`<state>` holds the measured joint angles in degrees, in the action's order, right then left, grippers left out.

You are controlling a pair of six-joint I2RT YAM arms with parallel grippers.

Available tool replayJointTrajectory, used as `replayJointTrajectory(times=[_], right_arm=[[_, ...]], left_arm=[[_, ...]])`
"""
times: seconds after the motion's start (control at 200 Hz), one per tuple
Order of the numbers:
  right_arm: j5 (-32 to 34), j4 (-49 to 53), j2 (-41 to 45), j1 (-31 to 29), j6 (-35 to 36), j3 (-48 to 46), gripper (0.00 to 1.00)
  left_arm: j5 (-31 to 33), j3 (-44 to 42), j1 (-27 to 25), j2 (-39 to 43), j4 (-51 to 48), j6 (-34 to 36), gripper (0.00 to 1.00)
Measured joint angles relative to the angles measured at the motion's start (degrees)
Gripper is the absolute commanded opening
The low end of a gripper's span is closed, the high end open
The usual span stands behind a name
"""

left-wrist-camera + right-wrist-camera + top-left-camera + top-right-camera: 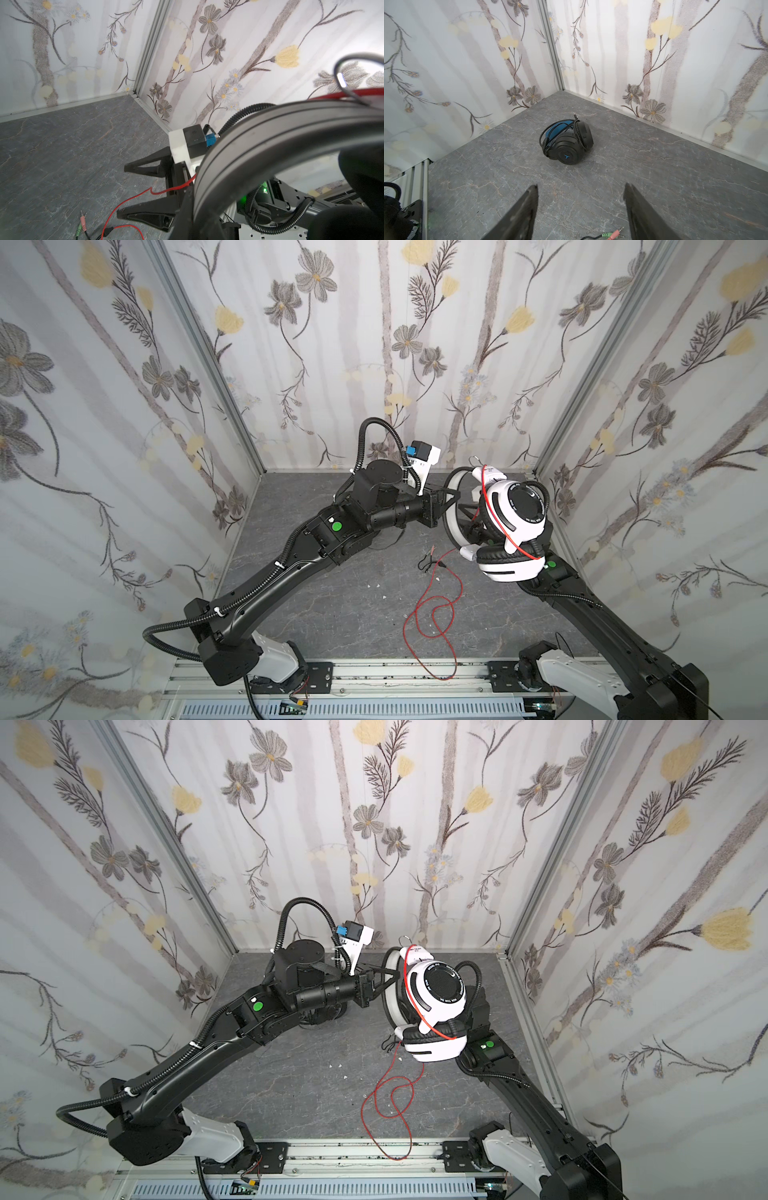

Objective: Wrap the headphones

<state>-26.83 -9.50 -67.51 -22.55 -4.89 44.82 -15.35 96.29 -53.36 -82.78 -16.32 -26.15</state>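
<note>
While left claw (392, 981) clamped the white black-padded headset (440, 986), the empty, spread right claw (581, 185) probably needed the thin red cable (372, 92) pinched close.

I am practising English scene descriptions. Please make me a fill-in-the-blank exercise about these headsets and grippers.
1. The left gripper is shut on the white headset's ____.
2. The right gripper is ____.
3. The white headset's cable is ____.
4. The black headset lies on the ____.
Missing words: headband, open, red, table.
</note>
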Motion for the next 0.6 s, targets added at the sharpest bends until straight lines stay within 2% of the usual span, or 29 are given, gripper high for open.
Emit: replayJointTrajectory(times=[0.29,0.6], right_arm=[[-1.3,-4.1,0.5,0.1,-1.6,-5.1,0.54],[-1.7,-9.0,-1.6,0.3,-3.6,-6.4,0.56]], left_arm=[[4.0,3.3,-0.2,-1.1,0.7,-1.1,0.00],[5.7,4.0,-0.2,-1.9,2.0,-1.5,0.00]])
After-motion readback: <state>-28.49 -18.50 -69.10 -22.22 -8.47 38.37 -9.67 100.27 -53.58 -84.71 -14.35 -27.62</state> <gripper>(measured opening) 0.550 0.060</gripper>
